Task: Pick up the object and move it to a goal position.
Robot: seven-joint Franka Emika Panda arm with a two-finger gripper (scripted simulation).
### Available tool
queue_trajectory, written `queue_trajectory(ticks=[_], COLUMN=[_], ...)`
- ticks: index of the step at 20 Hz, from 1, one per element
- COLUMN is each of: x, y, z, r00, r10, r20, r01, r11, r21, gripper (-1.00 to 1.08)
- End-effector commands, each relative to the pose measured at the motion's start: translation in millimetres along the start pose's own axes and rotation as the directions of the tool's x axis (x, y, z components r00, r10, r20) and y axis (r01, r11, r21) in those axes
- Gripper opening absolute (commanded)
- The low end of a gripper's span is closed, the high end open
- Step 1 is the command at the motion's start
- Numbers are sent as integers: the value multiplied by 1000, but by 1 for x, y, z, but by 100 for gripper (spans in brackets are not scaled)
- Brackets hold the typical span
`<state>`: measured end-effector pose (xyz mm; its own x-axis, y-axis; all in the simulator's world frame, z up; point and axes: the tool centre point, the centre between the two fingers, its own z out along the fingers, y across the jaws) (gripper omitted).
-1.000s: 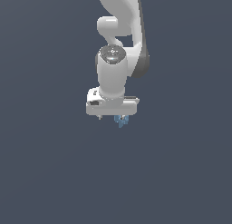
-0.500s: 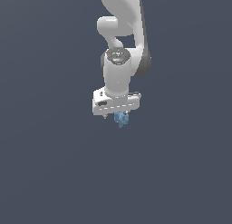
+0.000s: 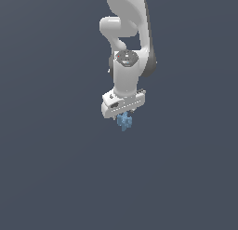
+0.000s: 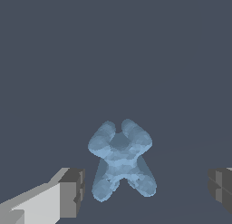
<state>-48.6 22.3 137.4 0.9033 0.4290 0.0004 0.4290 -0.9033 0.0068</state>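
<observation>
Spread gripper (image 4: 147, 196), light-blue object (image 4: 120, 160) between its fingers (image 4: 72, 192), seemingly untouched.

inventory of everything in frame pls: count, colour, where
object: 1, light blue, lumpy; between the two fingers in the wrist view with a gap to each; just below the hand in the exterior view.
ground: 1, plain dark grey-blue surface, fills the background of both views.
arm: 1, white with grey joints, comes down from the top of the exterior view.
gripper: 1, white hand with dark grey fingers, open, straddling the object.
</observation>
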Motion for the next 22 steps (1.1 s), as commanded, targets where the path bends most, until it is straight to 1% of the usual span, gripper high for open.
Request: queue_trajectory(ticks=[1,7,13,22], x=[-4,-9,-9,-10], y=[-6,-13,-13,-14], z=[3,6,9,46], r00=[999,996,996,996], r10=[-40,-87,-86,-90], r20=[0,0,0,0], r01=[40,87,86,90], r11=[999,996,996,996], r21=[3,7,7,7], gripper=[100,100,100,100])
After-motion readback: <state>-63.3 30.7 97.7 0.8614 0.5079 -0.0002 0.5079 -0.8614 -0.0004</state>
